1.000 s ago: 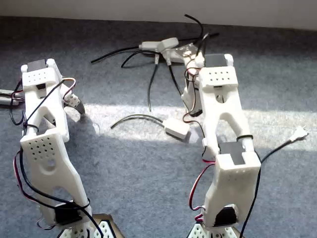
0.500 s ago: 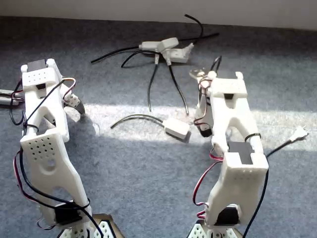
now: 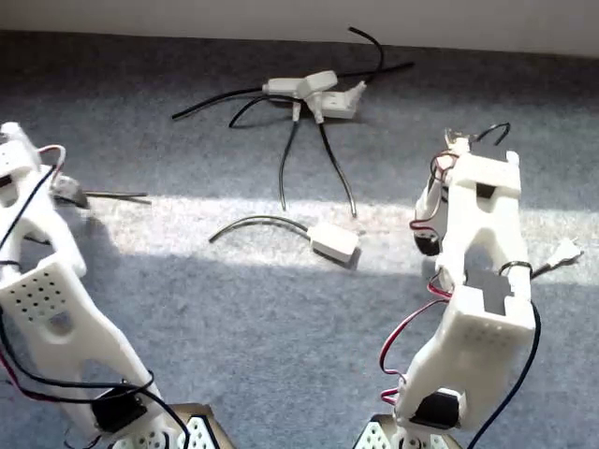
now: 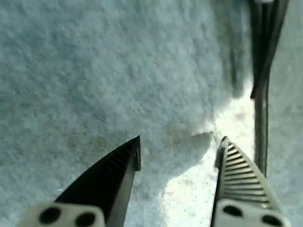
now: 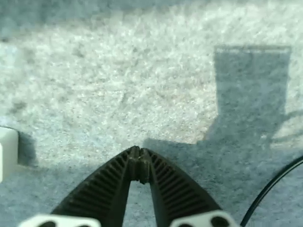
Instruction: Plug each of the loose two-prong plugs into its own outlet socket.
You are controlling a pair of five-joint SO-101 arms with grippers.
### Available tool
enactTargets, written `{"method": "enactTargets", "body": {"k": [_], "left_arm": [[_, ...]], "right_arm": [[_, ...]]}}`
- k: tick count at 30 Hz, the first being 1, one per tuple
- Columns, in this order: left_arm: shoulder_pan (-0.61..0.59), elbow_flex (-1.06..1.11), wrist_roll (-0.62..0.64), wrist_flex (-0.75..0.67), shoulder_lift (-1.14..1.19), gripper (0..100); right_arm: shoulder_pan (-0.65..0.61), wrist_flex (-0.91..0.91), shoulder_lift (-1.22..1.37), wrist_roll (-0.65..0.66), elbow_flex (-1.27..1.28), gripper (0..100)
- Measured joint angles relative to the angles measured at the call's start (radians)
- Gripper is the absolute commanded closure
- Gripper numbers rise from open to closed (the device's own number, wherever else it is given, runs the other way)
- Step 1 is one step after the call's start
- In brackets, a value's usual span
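A cluster of white plugs and sockets (image 3: pixel 314 92) with black cables lies at the far middle of the grey carpet. A single white socket block (image 3: pixel 334 241) with a curved black cable rests near the centre; its edge (image 5: pixel 6 152) shows in the right wrist view. A small white plug (image 3: pixel 565 251) on a black cable lies at the far right. My left gripper (image 4: pixel 180 152) hangs open over bare carpet at the far left (image 3: pixel 70 194), beside dark cables (image 4: pixel 262 71). My right gripper (image 5: pixel 140 161) is shut on nothing, above carpet to the right of the socket block.
Both arm bases stand at the near edge, the right arm (image 3: pixel 482 215) rising tall between the socket block and the small plug. A bright sunlit band (image 3: pixel 234 210) crosses the carpet. A black cable (image 5: pixel 270 189) runs beside the right gripper.
The right arm has swung right, away from the far plug cluster. In the last half second the left arm has swung left, towards the carpet's left edge.
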Motion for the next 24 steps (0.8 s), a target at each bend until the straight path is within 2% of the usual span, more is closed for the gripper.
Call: {"method": "enactTargets", "body": {"k": [5,10,17,20,24], "left_arm": [[-0.137,-0.120,0.006,-0.091,0.000,74],[-0.158,-0.233,0.006,-0.196,0.000,74],[-0.160,-0.255,0.006,-0.548,0.000,74],[-0.135,-0.226,-0.080,-0.658,0.002,74],[-0.064,-0.222,-0.235,-0.652,0.002,74]], "right_arm": [[0.000,-0.081,-0.002,-0.061,0.098,99.1],[0.003,-0.215,-0.031,-0.080,0.252,99.1],[0.006,-0.333,-0.130,-0.084,0.393,99.1],[0.043,-0.390,-0.221,-0.084,0.459,99.1],[0.158,-0.451,-0.388,-0.086,0.486,98.8]]}}
